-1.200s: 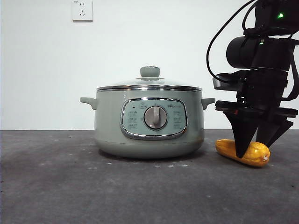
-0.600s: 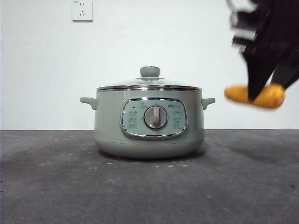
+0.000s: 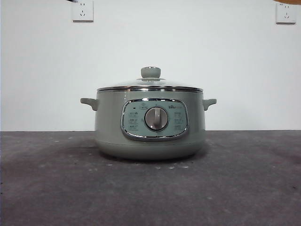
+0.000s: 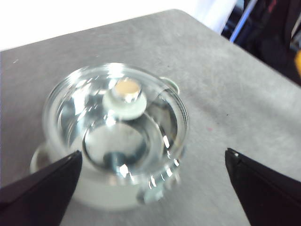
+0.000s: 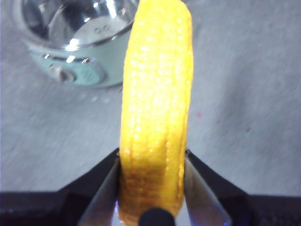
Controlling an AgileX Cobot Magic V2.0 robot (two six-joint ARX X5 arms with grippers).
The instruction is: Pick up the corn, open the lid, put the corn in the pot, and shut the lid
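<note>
Corn is filling the middle of the right wrist view, its ridged yellow length pinched between the two black jaws of the right gripper, which are pressing against both of its sides near one end. Beyond the cob, the sage-green pot is sitting well below on the grey table, its control panel and dial showing.

From the left wrist view, the left gripper is hanging above the pot with its jaws spread wide, holding nothing. The glass lid is resting on the pot, its green knob showing slightly blurred between the jaws.

Across the front view, the pot is standing alone at mid-table with the lid closed on it. A sliver of orange is showing at the top right corner, too small to identify. Two white wall sockets are sitting high on the wall.
</note>
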